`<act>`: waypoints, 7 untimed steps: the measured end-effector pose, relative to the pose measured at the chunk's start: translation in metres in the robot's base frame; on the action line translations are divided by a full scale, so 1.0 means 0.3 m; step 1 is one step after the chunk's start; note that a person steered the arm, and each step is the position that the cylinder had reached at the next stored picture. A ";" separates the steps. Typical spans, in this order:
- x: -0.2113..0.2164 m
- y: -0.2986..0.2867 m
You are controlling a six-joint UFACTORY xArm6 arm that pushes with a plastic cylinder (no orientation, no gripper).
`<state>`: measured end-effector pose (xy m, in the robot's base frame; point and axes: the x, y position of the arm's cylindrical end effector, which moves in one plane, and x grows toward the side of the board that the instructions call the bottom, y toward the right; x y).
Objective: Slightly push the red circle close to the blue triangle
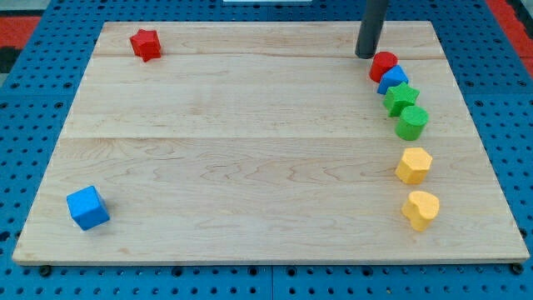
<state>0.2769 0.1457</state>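
Pale wood forms the board lying on a blue pegboard bench, where a dark rod comes down from the far edge of the scene and ends with my tip resting on the board's far right part. The arm carries no pincer at all, only this bare rod, so nothing is held. My tip stands just to the left of the red circle and slightly farther back; whether it touches the block cannot be told. The red circle sits at the far end of a curving line of blocks along the right side, pressed against the blue triangle, which lies just nearer and to its right. Next down the line come a green star touching the triangle, then a rounded green block touching the star. After a small gap a yellow hexagon-like block follows, and nearer again, a little apart from it, a yellow block that looks heart-shaped. Well apart from this group, a red star sits in the far left corner, and a blue cube rests in the near left corner
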 end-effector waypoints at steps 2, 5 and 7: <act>0.064 -0.061; 0.074 -0.005; 0.069 0.060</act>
